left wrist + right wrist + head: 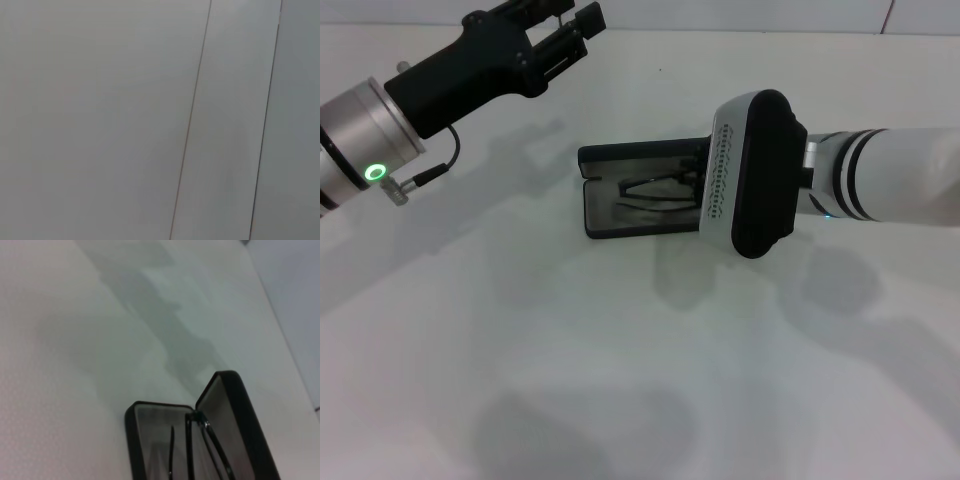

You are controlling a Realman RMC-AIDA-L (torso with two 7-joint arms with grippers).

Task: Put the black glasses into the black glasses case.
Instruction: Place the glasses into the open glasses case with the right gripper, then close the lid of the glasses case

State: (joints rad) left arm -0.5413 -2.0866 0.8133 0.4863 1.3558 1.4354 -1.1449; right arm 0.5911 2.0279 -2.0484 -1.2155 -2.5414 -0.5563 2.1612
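Setting: a robot test bench, probably a laboratory; evidence follows. A plain white table (620, 380) fills the head view; pale wall panels (100, 100) with thin dark seams (192, 120) fill the left wrist view, and show again at 12 o'clock beyond the table's far edge; no household, shop or office furnishings are visible.

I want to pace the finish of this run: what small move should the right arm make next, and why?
Probably let go and lift the right arm straight up. The black glasses already lie inside the open black glasses case, with that arm's wrist over the case's end, its pincer hidden. The left pincer hangs far away.
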